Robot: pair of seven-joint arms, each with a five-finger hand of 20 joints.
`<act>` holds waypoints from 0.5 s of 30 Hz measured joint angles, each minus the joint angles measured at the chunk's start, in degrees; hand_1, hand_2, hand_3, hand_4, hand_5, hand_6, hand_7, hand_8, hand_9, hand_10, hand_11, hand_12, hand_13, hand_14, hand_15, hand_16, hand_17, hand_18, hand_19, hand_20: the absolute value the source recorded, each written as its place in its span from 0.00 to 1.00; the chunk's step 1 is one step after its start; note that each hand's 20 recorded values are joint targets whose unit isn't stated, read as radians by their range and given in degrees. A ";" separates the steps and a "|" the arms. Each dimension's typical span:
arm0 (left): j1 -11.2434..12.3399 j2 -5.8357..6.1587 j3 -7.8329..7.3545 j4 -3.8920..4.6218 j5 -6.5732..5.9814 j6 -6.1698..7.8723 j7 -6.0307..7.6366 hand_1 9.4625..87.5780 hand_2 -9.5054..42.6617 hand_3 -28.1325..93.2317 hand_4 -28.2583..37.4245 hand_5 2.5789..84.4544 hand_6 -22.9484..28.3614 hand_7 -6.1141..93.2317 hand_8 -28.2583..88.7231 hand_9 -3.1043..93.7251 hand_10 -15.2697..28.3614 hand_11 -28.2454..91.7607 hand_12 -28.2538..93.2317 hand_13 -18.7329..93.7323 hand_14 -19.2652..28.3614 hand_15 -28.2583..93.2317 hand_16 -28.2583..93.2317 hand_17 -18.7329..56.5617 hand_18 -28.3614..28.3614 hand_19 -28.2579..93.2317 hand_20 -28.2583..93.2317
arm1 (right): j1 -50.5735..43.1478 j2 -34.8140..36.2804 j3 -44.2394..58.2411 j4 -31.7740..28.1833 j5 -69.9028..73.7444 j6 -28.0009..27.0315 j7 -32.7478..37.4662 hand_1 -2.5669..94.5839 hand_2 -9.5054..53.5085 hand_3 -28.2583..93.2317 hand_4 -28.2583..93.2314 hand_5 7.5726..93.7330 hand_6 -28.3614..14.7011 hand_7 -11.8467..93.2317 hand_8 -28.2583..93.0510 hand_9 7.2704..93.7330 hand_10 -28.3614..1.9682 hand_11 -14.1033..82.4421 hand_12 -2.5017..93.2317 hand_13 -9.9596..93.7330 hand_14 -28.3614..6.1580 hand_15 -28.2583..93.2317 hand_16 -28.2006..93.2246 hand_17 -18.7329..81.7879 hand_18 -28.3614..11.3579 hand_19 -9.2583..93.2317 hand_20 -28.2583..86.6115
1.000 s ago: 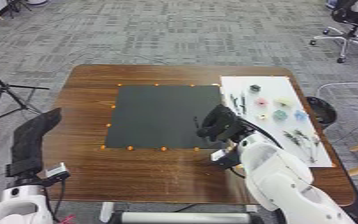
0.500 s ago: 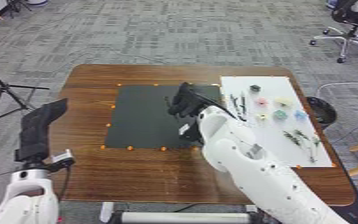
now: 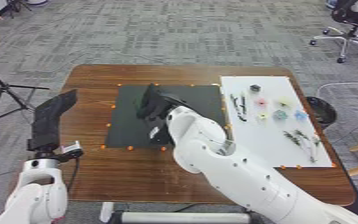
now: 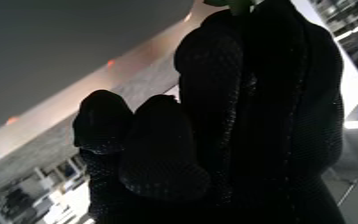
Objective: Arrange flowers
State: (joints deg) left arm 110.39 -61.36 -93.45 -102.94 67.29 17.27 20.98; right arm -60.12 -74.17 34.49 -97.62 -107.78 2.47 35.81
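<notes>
Black-gloved, pinches a green sprig (image 4: 238, 6) between fingers of the right hand (image 3: 158, 104), above the dark mat (image 3: 125, 127). Holds the left hand (image 3: 49, 119) straight-fingered, left of the mat. Has flowers (image 3: 262, 102) on the white sheet (image 3: 260, 142).

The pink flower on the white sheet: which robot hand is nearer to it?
The right. The right hand is over the dark mat, left of the pink flower; the left hand is farther left, beyond the mat.
</notes>
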 measured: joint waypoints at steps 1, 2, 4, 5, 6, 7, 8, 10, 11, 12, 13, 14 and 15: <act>-0.21 0.00 0.21 0.06 -0.05 -0.01 0.08 0.10 0.78 0.79 0.00 0.60 0.49 0.15 0.19 0.51 0.65 0.35 0.33 0.51 0.72 0.33 0.26 0.34 0.70 0.32 0.38 | -0.03 -0.01 -0.48 0.00 0.12 -0.09 0.00 0.88 0.00 0.00 0.74 0.90 0.68 0.34 0.48 1.00 0.66 0.46 0.47 0.95 0.73 0.80 0.60 0.69 0.13 0.99 0.69; -0.39 0.00 0.42 0.11 -0.11 -0.03 0.18 0.10 0.78 0.79 0.00 0.60 0.49 0.15 0.19 0.51 0.65 0.35 0.33 0.51 0.72 0.33 0.27 0.34 0.70 0.32 0.38 | -0.11 -0.01 -0.89 0.01 0.21 -0.18 0.00 0.89 0.00 0.00 0.74 0.90 0.67 0.34 0.47 1.00 0.65 0.46 0.46 0.95 0.73 0.79 0.60 0.68 0.13 0.99 0.69; -0.69 -0.01 0.79 0.20 -0.21 -0.08 0.39 0.11 0.78 0.79 0.00 0.60 0.50 0.15 0.19 0.51 0.66 0.34 0.33 0.51 0.72 0.33 0.27 0.34 0.70 0.32 0.38 | -0.47 -0.09 -1.38 0.13 0.51 -0.30 0.01 0.89 0.00 0.00 0.74 0.90 0.67 0.34 0.47 1.00 0.64 0.45 0.43 0.95 0.73 0.79 0.60 0.68 0.13 0.98 0.69; -0.80 -0.04 0.94 0.22 -0.26 -0.11 0.48 0.11 0.78 0.79 0.00 0.60 0.50 0.15 0.19 0.51 0.66 0.34 0.33 0.51 0.72 0.33 0.27 0.34 0.70 0.32 0.38 | -0.70 -0.16 -1.49 0.27 0.74 -0.32 0.05 0.89 0.00 0.00 0.74 0.90 0.67 0.33 0.46 1.00 0.64 0.44 0.41 0.95 0.74 0.79 0.59 0.68 0.13 0.98 0.69; -0.90 -0.09 1.08 0.22 -0.33 -0.12 0.57 0.11 0.78 0.80 0.00 0.60 0.50 0.15 0.19 0.51 0.66 0.34 0.33 0.51 0.72 0.33 0.27 0.34 0.70 0.32 0.38 | -0.94 -0.25 -1.54 0.47 1.05 -0.33 0.10 0.89 0.00 0.00 0.73 0.90 0.67 0.33 0.46 1.00 0.63 0.44 0.39 0.95 0.74 0.79 0.59 0.68 0.13 0.98 0.69; -0.99 -0.16 1.17 0.22 -0.38 -0.16 0.61 0.11 0.77 0.80 0.00 0.61 0.50 0.15 0.19 0.51 0.66 0.34 0.33 0.51 0.72 0.33 0.27 0.34 0.70 0.32 0.38 | -1.20 -0.36 -1.54 0.72 1.41 -0.32 0.19 0.89 0.00 0.00 0.73 0.90 0.66 0.33 0.46 1.00 0.63 0.44 0.38 0.95 0.74 0.79 0.59 0.68 0.13 0.98 0.69; -1.05 -0.27 1.21 0.22 -0.38 -0.22 0.63 0.11 0.77 0.80 0.00 0.61 0.50 0.15 0.19 0.51 0.66 0.34 0.33 0.51 0.73 0.33 0.27 0.34 0.70 0.32 0.38 | -1.44 -0.50 -1.51 1.02 1.88 -0.31 0.34 0.89 0.00 0.00 0.72 0.91 0.66 0.33 0.46 1.00 0.63 0.44 0.36 0.96 0.74 0.78 0.59 0.68 0.13 0.98 0.69; -1.08 -0.58 1.20 0.22 -0.37 -0.38 0.62 0.11 0.77 0.80 0.00 0.61 0.50 0.15 0.19 0.52 0.67 0.35 0.33 0.51 0.73 0.34 0.27 0.34 0.70 0.32 0.38 | -1.89 -0.82 -1.35 1.69 3.49 -0.14 0.76 0.90 0.00 0.00 0.71 0.90 0.66 0.33 0.45 1.00 0.63 0.44 0.34 0.96 0.74 0.77 0.58 0.68 0.14 0.98 0.68; -1.07 -0.78 1.16 0.22 -0.36 -0.43 0.61 0.11 0.77 0.81 0.00 0.61 0.50 0.15 0.19 0.52 0.67 0.35 0.33 0.51 0.73 0.34 0.27 0.34 0.70 0.32 0.38 | -2.06 -0.95 -1.34 2.02 4.36 0.00 0.97 0.90 0.00 0.00 0.70 0.91 0.66 0.32 0.45 1.00 0.63 0.43 0.33 0.96 0.74 0.77 0.58 0.68 0.13 0.98 0.68; -1.05 -1.00 1.12 0.22 -0.36 -0.46 0.59 0.11 0.76 0.81 0.00 0.61 0.50 0.16 0.18 0.52 0.67 0.35 0.33 0.51 0.73 0.34 0.27 0.34 0.70 0.32 0.38 | -2.22 -1.05 -1.34 2.29 5.11 0.15 1.16 0.91 0.00 0.00 0.70 0.91 0.65 0.32 0.45 1.00 0.63 0.43 0.33 0.97 0.75 0.77 0.58 0.68 0.13 0.98 0.68; -1.04 -1.22 1.11 0.30 -0.37 -0.46 0.56 0.11 0.76 0.81 0.00 0.61 0.50 0.16 0.18 0.52 0.67 0.35 0.33 0.51 0.73 0.34 0.27 0.34 0.70 0.32 0.38 | -2.38 -1.13 -1.35 2.53 5.58 0.32 1.32 0.91 0.00 0.00 0.70 0.91 0.65 0.32 0.45 1.00 0.63 0.42 0.33 0.97 0.75 0.76 0.58 0.68 0.14 0.97 0.68; -1.04 -1.42 1.11 0.49 -0.39 -0.46 0.53 0.12 0.76 0.81 0.00 0.61 0.50 0.16 0.18 0.52 0.67 0.35 0.33 0.51 0.73 0.34 0.27 0.34 0.70 0.32 0.38 | -2.53 -1.20 -1.36 2.72 5.80 0.50 1.46 0.91 0.00 0.00 0.70 0.91 0.65 0.32 0.45 1.00 0.63 0.42 0.33 0.97 0.75 0.76 0.58 0.68 0.14 0.97 0.68; -1.03 -1.62 1.11 0.78 -0.49 -0.46 0.49 0.12 0.75 0.81 0.00 0.61 0.50 0.16 0.18 0.52 0.67 0.35 0.33 0.51 0.73 0.34 0.27 0.34 0.70 0.32 0.38 | -2.67 -1.26 -1.38 2.91 5.92 0.67 1.59 0.90 0.00 0.00 0.70 0.91 0.65 0.32 0.45 1.00 0.64 0.42 0.32 0.97 0.75 0.76 0.58 0.68 0.14 0.97 0.68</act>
State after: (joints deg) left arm 109.35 -62.98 -92.34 -102.16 66.80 16.81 21.46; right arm -62.80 -75.43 33.11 -94.71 -101.85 3.14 37.40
